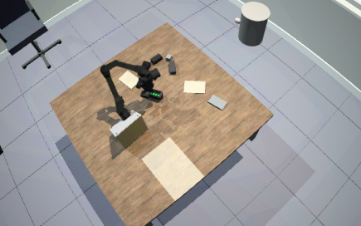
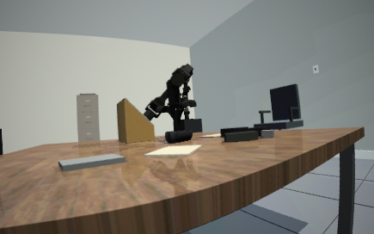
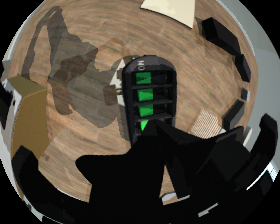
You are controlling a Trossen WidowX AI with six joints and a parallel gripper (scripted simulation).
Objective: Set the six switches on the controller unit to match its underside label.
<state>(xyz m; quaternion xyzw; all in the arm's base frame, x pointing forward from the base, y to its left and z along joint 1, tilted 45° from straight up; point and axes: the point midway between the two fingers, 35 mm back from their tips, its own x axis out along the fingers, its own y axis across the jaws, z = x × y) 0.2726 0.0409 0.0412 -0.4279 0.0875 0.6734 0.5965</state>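
glossy wood bench [image 1: 229, 120] [image 2: 121, 189] [image 3: 86, 45], matt paper sheets [image 1: 173, 168] (smooth), dark plastic-looking controller [image 1: 150, 95] [image 2: 179, 137] [image 3: 128, 95]

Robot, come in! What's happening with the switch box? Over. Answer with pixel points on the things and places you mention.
Black gripper [image 3: 152, 123]: jaws shut, empty, over the switches. Dark grey controller unit with green-ended rocker switches [image 1: 156, 95] [image 2: 178, 137] [image 3: 150, 64]: on the bench, switches up. Jaws hide its near end.

Green switch ends [image 1: 155, 94] [image 3: 145, 95]; brown wood-grain bench [image 1: 229, 120] [image 2: 246, 172] [image 3: 91, 45].

Tiled floor [image 1: 287, 179] [image 2: 315, 185], pale walls, office chair [image 1: 23, 31] [image 2: 285, 103]
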